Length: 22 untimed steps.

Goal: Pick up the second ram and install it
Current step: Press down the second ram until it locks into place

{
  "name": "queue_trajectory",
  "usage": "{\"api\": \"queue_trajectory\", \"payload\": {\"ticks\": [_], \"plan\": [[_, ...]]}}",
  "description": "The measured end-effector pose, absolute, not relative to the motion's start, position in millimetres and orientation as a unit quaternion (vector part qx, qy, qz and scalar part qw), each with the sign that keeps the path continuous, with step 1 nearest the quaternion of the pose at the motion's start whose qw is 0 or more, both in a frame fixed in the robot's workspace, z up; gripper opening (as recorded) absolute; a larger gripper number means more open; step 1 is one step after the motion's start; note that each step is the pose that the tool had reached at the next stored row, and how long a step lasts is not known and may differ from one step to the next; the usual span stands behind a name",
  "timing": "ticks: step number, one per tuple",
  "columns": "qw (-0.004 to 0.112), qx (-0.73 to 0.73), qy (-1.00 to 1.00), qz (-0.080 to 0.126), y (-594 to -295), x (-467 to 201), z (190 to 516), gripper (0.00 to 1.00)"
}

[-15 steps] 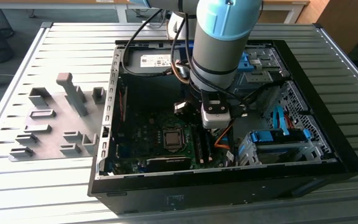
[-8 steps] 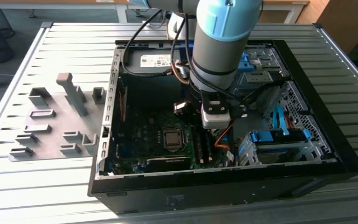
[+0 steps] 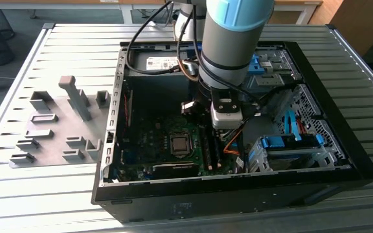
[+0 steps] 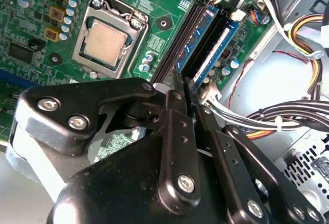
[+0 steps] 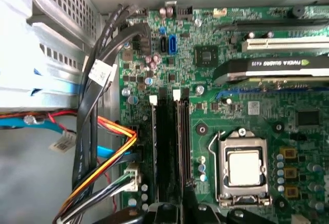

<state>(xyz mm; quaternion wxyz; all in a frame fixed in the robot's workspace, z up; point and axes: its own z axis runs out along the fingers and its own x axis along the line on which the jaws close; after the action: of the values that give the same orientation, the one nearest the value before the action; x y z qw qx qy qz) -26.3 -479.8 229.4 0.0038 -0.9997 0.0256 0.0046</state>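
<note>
My gripper [image 3: 223,131] is down inside the open computer case [image 3: 342,160], over the memory slots beside the processor. In both wrist views its black fingers [image 4: 177,131] stand together on one end of the second ram [image 4: 198,36], a thin blue stick standing on edge in the slot nearer the processor. The same stick [image 5: 183,142] runs edge-on into the gripper [image 5: 181,203]. Another blue stick [image 4: 221,47] stands in the neighbouring slot. The gripper [image 4: 181,88] hides the held end.
The processor socket [image 5: 244,167] lies close beside the slots. Orange, yellow and black cables [image 5: 103,167] run along the other side. A graphics card [image 5: 277,70] sits further along the board. Outside the case, a grey fixture plate with a tall post [image 3: 76,97] lies on the table.
</note>
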Motion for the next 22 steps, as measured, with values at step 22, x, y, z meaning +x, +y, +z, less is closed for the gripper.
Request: {"api": "queue_trajectory", "payload": {"ticks": [22], "plan": [[0.002,-1.000,0.026,0.005,-505.2,-29.2,217.7,0.11]]}}
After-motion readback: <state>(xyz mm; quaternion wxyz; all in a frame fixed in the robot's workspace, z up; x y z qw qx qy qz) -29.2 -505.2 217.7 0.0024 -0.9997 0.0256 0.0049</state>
